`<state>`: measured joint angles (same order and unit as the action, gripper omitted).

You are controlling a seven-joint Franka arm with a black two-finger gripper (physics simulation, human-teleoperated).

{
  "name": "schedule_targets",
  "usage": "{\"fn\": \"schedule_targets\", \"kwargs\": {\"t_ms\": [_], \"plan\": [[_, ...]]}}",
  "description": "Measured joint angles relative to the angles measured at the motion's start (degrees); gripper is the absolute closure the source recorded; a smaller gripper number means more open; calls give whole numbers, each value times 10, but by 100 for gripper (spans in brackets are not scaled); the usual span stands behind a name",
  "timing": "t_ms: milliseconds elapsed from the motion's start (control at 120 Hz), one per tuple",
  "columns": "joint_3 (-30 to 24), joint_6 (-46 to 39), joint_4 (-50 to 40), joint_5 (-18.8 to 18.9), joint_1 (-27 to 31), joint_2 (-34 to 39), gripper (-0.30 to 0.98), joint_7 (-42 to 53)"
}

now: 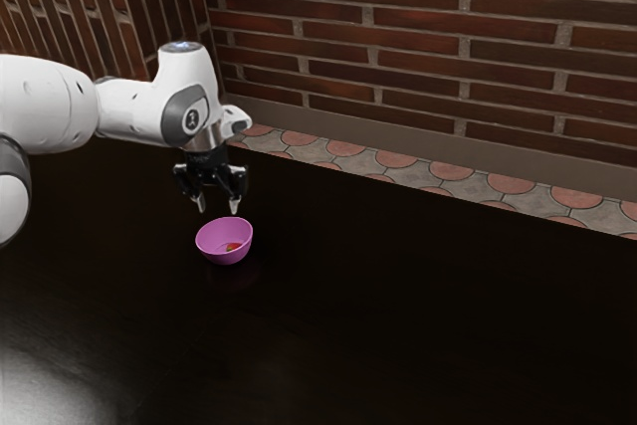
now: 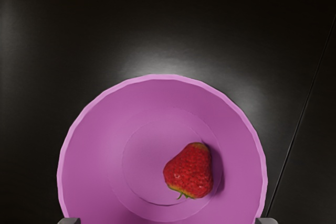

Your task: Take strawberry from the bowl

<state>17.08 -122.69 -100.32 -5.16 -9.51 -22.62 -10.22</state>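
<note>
Berry point(image 2: 190, 171) down inside the bowl point(image 1: 212, 251), lying on its floor, off centre toward the exterior view's right. Below the end effector point(image 1: 218, 207), and, judging from both pictures, a little closer to the finger on the exterior view's right than to the other. Perhaps slightly toward the near side as well, though hard to settle with such a gap in height. Scarcely longer one way than another, so with no clear long axis to match; leafy end turned toward the line of the fingertips.

Spread wide at the end effector, with nothing pinched, just above the rim and not touching it. Reaching in from the exterior view's left with the only arm point(image 1: 131, 106): forearm roughly level, wrist bent, hand pointing down over the tabletop point(image 1: 398, 286).

Most likely next: to shift a touch toward the berry, then sink straight inside the rim and close on both its sides. Worth watching for a fingertip catching the rim on the exterior view's right, or for a lopsided squeeze rolling the berry up the curved wall.
</note>
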Motion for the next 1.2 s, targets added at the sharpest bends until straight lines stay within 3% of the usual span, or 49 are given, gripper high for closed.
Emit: {"fn": "schedule_targets", "kwargs": {"t_ms": [567,1200], "plan": [[0,-16,-19,-2,0,-27,35,6],[0,-37,-18,-60,1,-61,36,-15]]}}
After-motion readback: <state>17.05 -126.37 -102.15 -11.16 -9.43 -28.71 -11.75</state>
